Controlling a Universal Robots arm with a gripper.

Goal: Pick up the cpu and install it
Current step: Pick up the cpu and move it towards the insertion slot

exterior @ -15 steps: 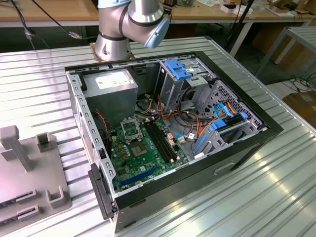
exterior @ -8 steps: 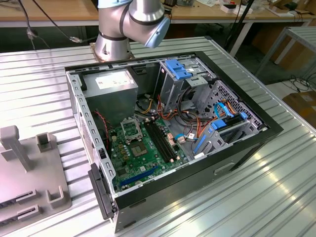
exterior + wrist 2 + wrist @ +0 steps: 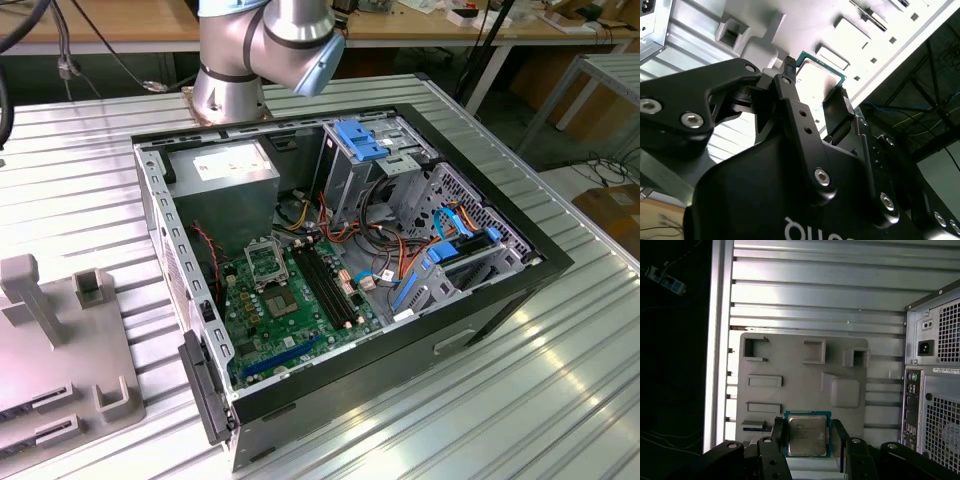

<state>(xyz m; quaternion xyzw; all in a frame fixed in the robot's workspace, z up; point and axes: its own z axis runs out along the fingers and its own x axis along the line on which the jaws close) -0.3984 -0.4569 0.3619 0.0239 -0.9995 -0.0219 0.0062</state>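
Observation:
The cpu (image 3: 806, 436), a small square chip with a silver-grey metal top and green edge, sits between my gripper's (image 3: 809, 437) two black fingers (image 3: 778, 434), which press on its opposite sides. It hangs above the near end of a grey fixture plate (image 3: 790, 365). In the second wrist view the cpu (image 3: 821, 75) shows from below, clamped by the gripper (image 3: 815, 81). The open computer case (image 3: 340, 260) lies on the table in the exterior view, with the black-and-metal framed socket (image 3: 262, 262) on its green motherboard (image 3: 290, 320).
The grey fixture plate (image 3: 60, 350) with raised blocks lies at the exterior view's left, beside the case. Its shallow square recess (image 3: 845, 392) holds nothing. The case's rear panel (image 3: 935, 385) stands close by in the first wrist view. The arm's base (image 3: 230, 85) rises behind the case.

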